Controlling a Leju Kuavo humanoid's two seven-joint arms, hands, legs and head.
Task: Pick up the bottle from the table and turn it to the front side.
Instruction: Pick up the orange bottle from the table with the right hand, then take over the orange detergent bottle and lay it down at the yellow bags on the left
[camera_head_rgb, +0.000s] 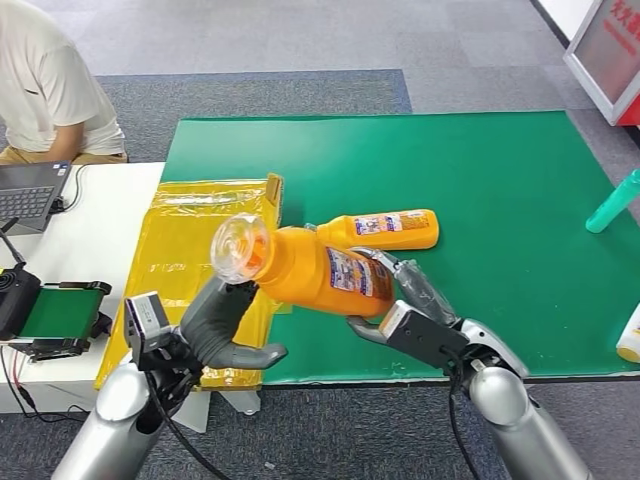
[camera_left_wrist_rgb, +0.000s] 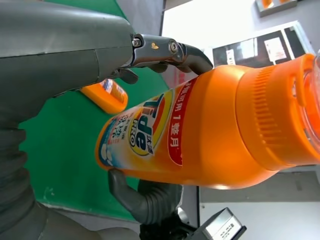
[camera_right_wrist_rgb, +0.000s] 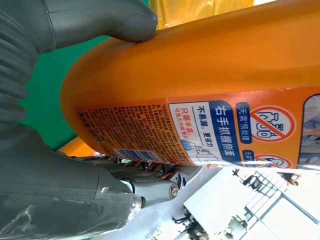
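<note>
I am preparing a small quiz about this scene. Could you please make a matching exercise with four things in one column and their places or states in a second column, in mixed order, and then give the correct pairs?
Things:
1. large orange bottle
2. small orange bottle
3. teal bottle
4. laptop

Places or states:
A. standing near the right edge of the green mat
B. on the white table, in front of a person
C. held above the table between the left hand and right hand
D. lying on the green mat just behind the held bottle

Pairs: 1-C, 2-D, 3-A, 4-B
</note>
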